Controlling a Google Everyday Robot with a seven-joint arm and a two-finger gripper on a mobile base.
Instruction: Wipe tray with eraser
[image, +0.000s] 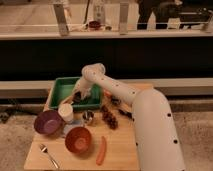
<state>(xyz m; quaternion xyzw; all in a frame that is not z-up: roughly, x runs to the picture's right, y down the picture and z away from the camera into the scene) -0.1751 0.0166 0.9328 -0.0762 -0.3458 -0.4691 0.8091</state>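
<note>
White arm reaches over from the right, gripper (78, 95) down inside the green tray (59, 91) at its middle; eraser not discernible under it. Purple bowl (47, 122), orange bowl (78, 139), white cup (66, 112), fork (48, 155) sit in front on the wooden table (120, 150).

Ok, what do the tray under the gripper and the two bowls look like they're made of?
The tray, with the gripper down inside it, looks like green plastic: one even colour, low moulded sides. The purple bowl and orange bowl also look plastic, each a solid colour with a slight sheen, though glazed ceramic can't be ruled out.
</note>
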